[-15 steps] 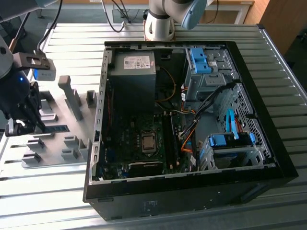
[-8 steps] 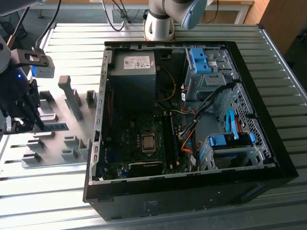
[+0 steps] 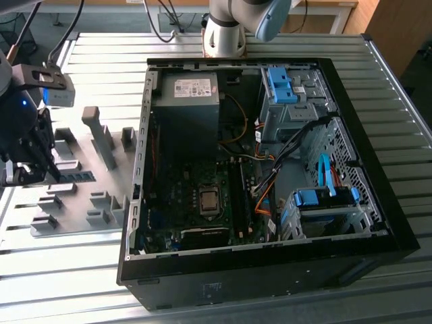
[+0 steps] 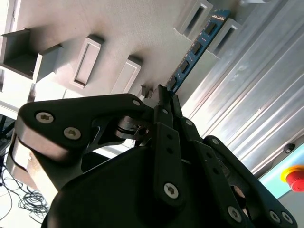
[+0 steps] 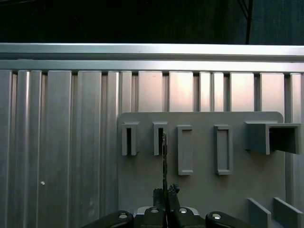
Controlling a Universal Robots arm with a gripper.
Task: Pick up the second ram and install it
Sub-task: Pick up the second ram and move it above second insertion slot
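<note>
The second ram (image 4: 195,47) is gripped at one end by the gripper (image 4: 164,92), and the two fingers are squeezed tight on its thin edge. Its far end is in the air above the grey holder plate (image 5: 204,194). The plate is laid on the ribbed metal table (image 5: 57,142). The open computer case (image 3: 223,293) is seen well apart, toward the exterior view's right.

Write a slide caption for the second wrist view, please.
The robot's hand pinches one end of a blue-green memory stick whose far end is in the air above grey holder blocks.
</note>
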